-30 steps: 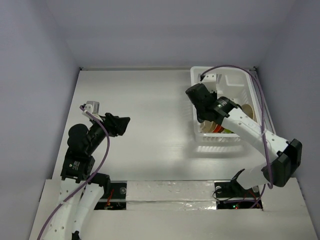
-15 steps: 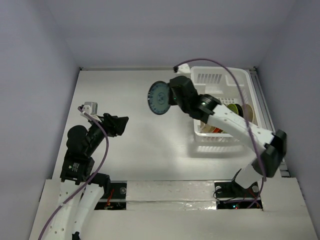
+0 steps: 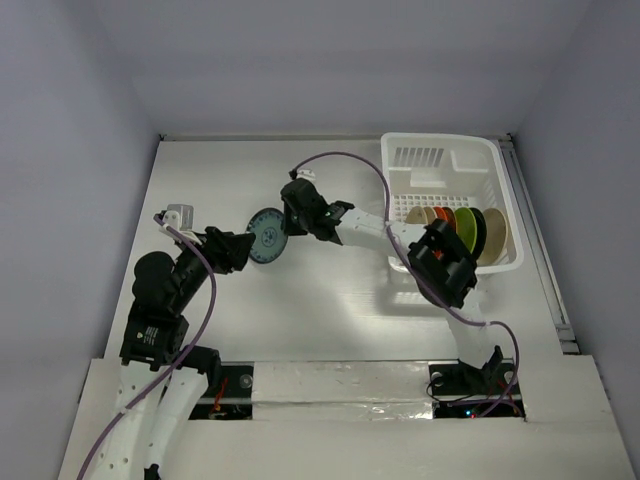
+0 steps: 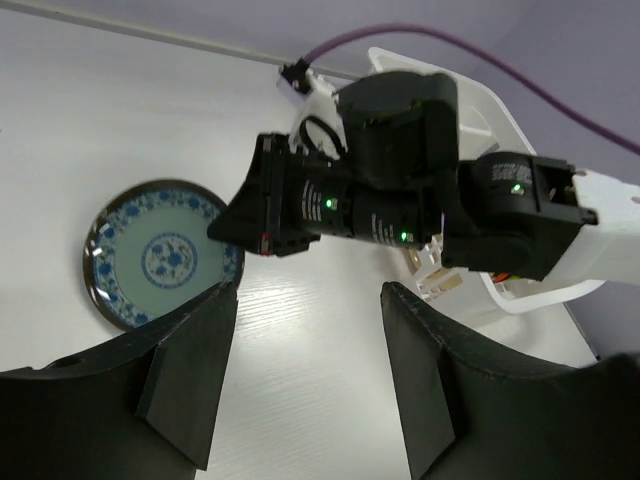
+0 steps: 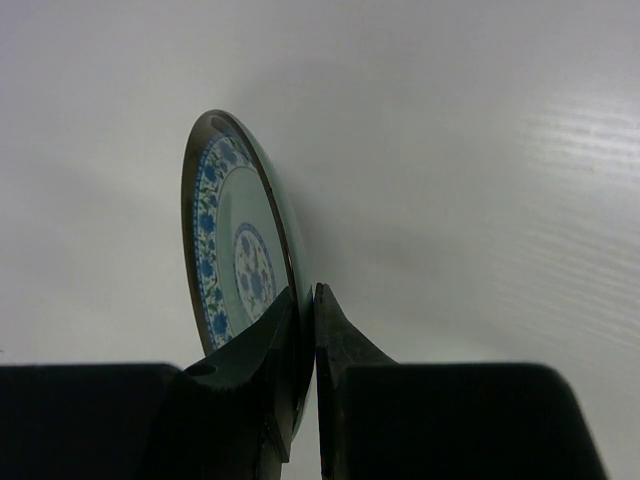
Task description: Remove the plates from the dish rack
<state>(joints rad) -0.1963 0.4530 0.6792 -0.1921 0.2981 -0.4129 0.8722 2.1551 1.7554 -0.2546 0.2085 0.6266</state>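
Observation:
My right gripper reaches far left and is shut on the rim of a pale plate with blue motifs, held low over the table; in the right wrist view the plate stands edge-on between the fingers. My left gripper is open and empty just left of that plate. In the left wrist view the plate lies ahead on the left, with the right gripper on it. The dish rack at the back right holds cream, red-orange, lime green, dark and yellow-brown plates on edge.
The right arm's links and purple cable stretch across the table between rack and plate. Grey walls close the table at the back and both sides. A rail runs along the right edge.
My right gripper lifted the blue-motif plate out of the rack, carried it left across the table and lowered it beside my left gripper. The left arm barely moved.

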